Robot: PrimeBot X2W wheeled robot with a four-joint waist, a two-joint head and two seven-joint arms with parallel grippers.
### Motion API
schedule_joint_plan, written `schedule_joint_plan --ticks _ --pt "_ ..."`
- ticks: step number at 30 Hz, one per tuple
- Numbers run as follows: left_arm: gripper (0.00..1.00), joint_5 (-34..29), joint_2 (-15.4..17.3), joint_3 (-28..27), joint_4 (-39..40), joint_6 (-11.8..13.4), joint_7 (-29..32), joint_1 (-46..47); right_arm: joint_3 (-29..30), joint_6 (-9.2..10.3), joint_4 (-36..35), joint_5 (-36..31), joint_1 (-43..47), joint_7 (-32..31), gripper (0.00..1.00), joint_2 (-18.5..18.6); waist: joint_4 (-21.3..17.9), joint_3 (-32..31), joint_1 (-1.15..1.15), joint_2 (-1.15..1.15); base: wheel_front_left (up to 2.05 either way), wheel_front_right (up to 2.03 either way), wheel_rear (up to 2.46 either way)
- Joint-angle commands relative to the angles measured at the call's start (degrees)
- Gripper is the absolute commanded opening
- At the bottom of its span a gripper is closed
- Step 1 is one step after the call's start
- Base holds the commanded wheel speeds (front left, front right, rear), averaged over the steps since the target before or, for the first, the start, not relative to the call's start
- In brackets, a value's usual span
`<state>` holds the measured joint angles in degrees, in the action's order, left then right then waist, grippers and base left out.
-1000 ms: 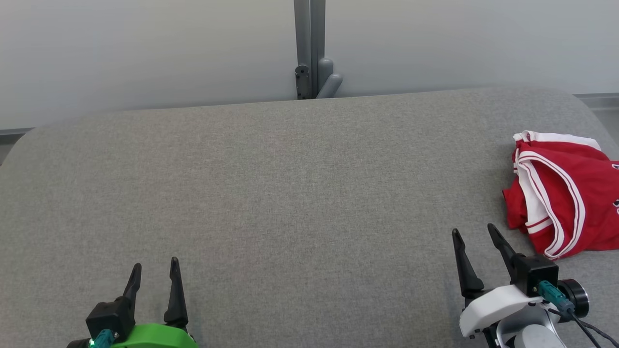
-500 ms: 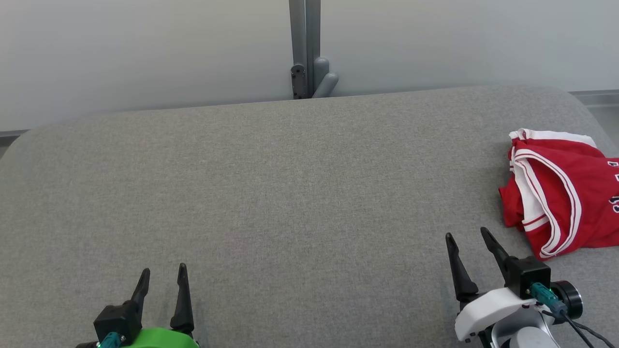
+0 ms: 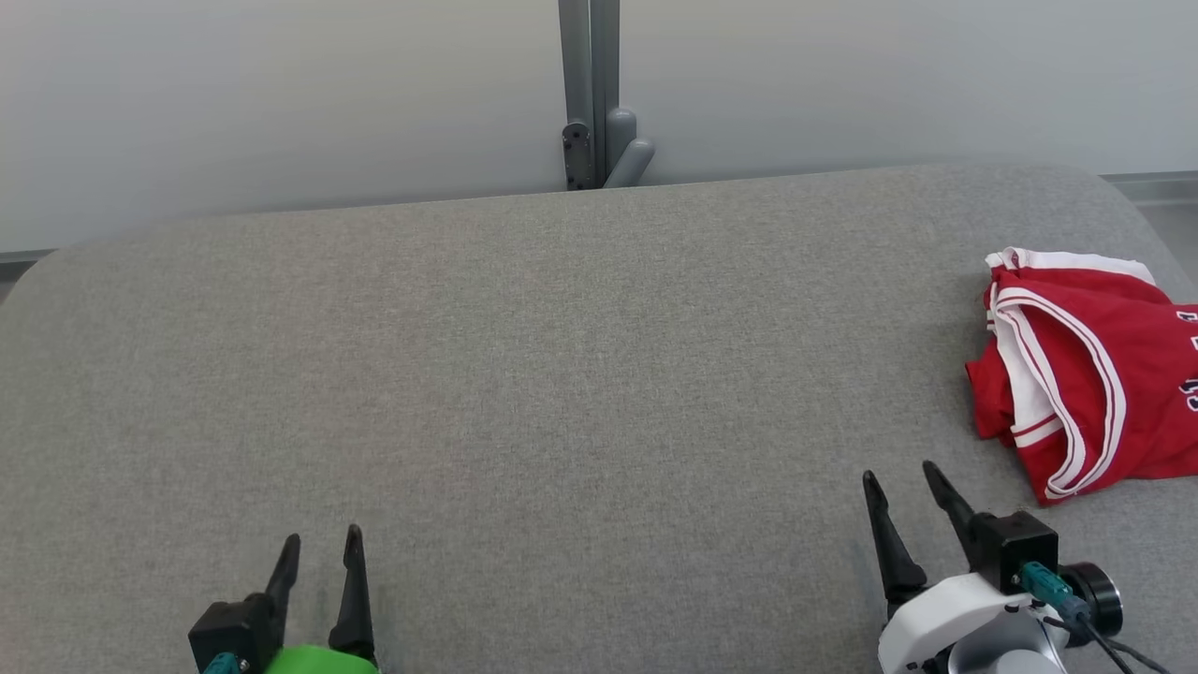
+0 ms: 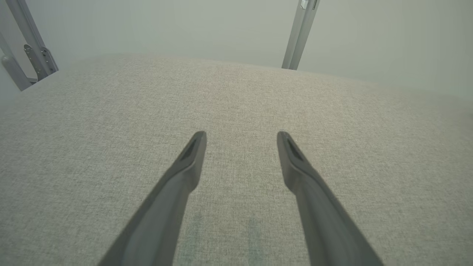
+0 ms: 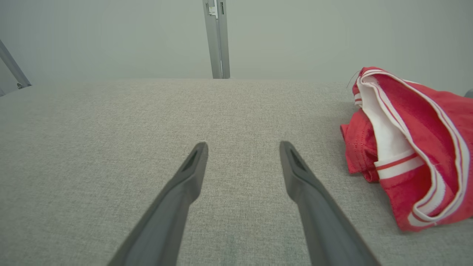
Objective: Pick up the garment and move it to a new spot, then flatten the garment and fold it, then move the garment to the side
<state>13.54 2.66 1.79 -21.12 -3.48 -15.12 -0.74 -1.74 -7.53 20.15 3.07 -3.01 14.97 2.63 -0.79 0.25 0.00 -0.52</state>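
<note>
- One red garment (image 3: 1090,374) lies bunched at the far right of the grey table (image 3: 562,356), its white-striped edges doubled over — not a neat fold.
- That fits a heap awaiting pickup or a rough fold already set aside; I cannot tell which.
- The right gripper (image 3: 898,472) hovers near it, fingers spread, empty.
- The left gripper (image 3: 324,534) sits well apart, likewise spread and empty.

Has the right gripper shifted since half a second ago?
Yes: the right gripper drew back toward the robot, away from the garment, which stayed put in the head view.
</note>
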Motion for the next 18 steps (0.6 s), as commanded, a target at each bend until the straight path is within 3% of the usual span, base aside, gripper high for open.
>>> schedule_joint_plan --ticks 1,4,18 --pt "0.00 0.0 0.0 0.0 -0.2 0.0 0.0 0.0 0.0 0.00 0.2 0.0 0.1 0.0 0.00 0.0 0.0 0.0 0.00 0.00 0.00 0.00 0.00" --pt "0.00 0.1 -0.1 0.1 -1.8 0.0 0.0 -0.2 0.0 0.00 1.7 0.1 0.8 -0.1 0.00 -0.2 0.0 0.0 0.00 0.00 0.00 0.00 0.00" --pt "0.00 15.7 0.0 -1.8 -0.1 -0.8 4.4 1.4 1.7 0.01 0.2 17.8 -0.3 -4.4 0.00 -0.1 0.1 0.0 0.00 0.06 0.00 0.00 0.00"
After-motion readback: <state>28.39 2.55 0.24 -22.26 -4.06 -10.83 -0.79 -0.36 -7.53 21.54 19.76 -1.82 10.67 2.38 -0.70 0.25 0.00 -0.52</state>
